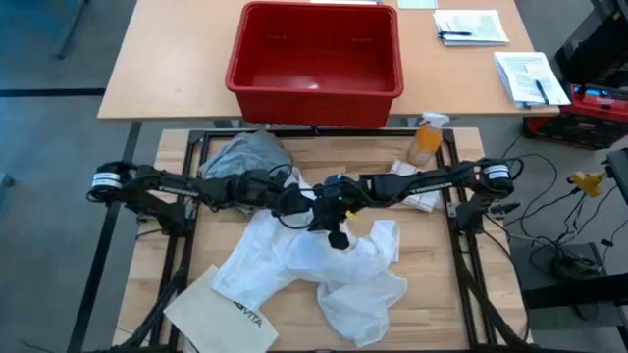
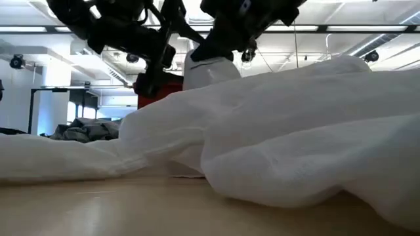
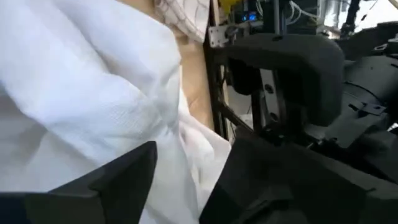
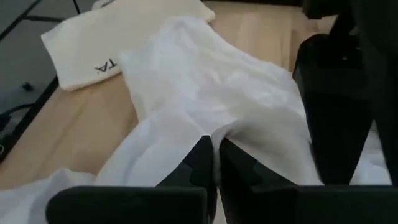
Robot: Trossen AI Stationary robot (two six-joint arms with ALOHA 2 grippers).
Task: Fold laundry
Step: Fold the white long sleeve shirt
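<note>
Counter (image 1: 432,255) is light wood inside a black frame. The white shirt (image 1: 324,265) is the biggest item, crumpled across the middle and near part of the counter, long axis running roughly from near-left to far-right, one lobe spilling toward the near edge. In the low view it fills most of the frame as a mound.

Red bin (image 1: 316,54) sits on the far table beyond the counter. Grey T-shirt (image 1: 240,155) is bunched at the far-left of the counter. A stiff cream bag (image 1: 221,312) lies at the near-left corner, partly under the shirt. An orange spray bottle (image 1: 426,140) stands far-right.

My two arms meet over the counter's centre. My right gripper (image 4: 215,163) has its fingers closed together with white shirt fabric pinched between them at a fold. My left gripper (image 3: 186,180) sits right beside it against the shirt; fingers look apart with cloth in the gap, but whether they are clamping it I cannot tell.
</note>
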